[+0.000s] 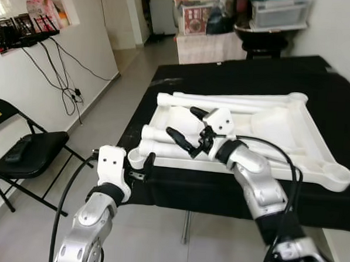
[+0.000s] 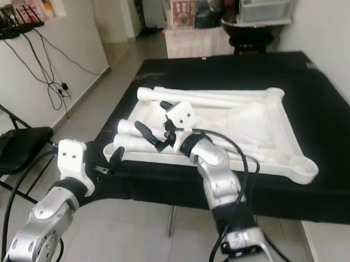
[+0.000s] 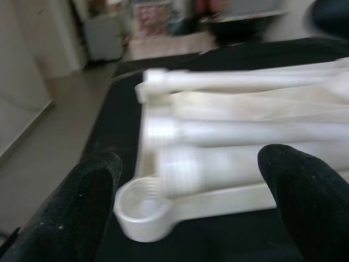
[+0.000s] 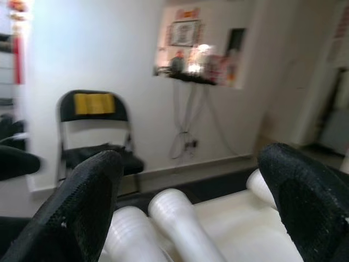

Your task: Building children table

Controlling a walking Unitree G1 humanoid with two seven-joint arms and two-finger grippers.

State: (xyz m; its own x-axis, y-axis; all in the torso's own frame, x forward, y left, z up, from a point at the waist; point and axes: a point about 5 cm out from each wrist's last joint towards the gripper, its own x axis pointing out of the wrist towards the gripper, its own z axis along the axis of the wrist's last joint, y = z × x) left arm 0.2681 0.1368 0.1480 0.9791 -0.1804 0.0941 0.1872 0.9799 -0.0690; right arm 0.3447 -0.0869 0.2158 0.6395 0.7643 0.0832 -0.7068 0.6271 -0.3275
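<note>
An upside-down white plastic table top lies on a black-covered table. Four white legs lie loose on it: two long legs along the far rim, and two side by side at the near left. My right gripper hovers open just above those two legs, whose round ends show between its fingers. My left gripper is open at the table's near-left edge, facing the top's round corner socket and the threaded end of a leg.
A black folding chair stands on the floor to the left, by a wall with hanging cables. Storage boxes and a dark stand are stacked beyond the table. Pale floor lies between chair and table.
</note>
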